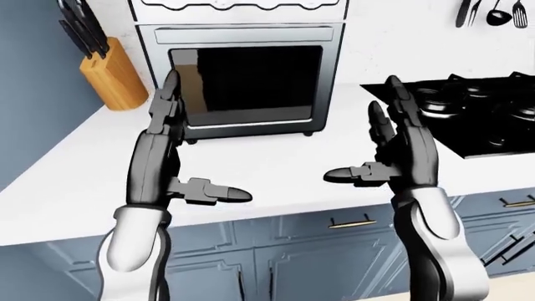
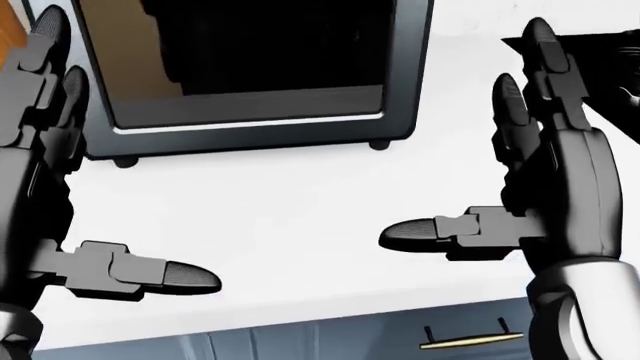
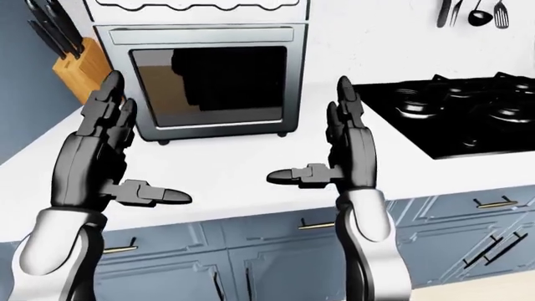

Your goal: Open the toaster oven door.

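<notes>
Hovering short of the shut toaster oven (image 1: 245, 75) — left hand (image 1: 158, 163), right hand (image 1: 406, 150), fingers spread.

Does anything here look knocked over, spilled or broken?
Nothing stands out. The toaster oven sits square with its door closed, the knife block stands upright, and the counter shows no spills. Both hands hover open above it.
</notes>
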### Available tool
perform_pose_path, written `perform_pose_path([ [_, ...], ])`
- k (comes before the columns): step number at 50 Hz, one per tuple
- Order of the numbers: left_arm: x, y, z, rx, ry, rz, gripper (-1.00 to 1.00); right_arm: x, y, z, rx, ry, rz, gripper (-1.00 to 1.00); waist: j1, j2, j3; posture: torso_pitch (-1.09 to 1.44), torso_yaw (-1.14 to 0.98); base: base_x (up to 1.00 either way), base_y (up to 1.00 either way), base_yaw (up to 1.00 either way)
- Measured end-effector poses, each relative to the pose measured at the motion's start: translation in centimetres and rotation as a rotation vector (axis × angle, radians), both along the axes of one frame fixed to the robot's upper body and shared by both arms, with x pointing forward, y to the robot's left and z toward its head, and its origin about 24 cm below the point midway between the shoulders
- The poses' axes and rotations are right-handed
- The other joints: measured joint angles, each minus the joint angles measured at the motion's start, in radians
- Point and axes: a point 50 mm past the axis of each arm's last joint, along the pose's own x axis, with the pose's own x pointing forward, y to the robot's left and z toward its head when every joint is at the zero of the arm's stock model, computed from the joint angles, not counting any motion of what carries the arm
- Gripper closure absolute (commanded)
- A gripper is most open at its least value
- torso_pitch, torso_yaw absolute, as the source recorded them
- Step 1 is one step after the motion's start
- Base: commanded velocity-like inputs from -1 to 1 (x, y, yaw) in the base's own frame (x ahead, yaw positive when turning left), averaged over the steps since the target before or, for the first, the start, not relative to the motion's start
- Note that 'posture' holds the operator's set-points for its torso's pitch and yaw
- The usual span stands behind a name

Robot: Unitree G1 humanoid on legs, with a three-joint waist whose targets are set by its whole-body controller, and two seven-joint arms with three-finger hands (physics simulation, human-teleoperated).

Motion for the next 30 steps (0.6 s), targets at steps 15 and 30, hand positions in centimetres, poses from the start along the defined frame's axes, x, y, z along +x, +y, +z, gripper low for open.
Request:
perform_pose_path([
  [15, 0.24, -0.17, -0.29, 0.005, 0.004, -0.008, -1.00, -0.04, 0.15, 0.05, 0.000, 0.000, 0.003, -1.00, 0.006, 0.000, -0.088, -0.37, 0.00, 0.00, 0.00, 0.00],
  [30, 0.16, -0.19, -0.35, 0.005, -0.001, -0.011, -1.00, -0.01, 0.11, -0.26, 0.001, 0.000, 0.000, -1.00, 0.010, 0.001, -0.145, -0.48, 0.00, 0.00, 0.00, 0.00],
])
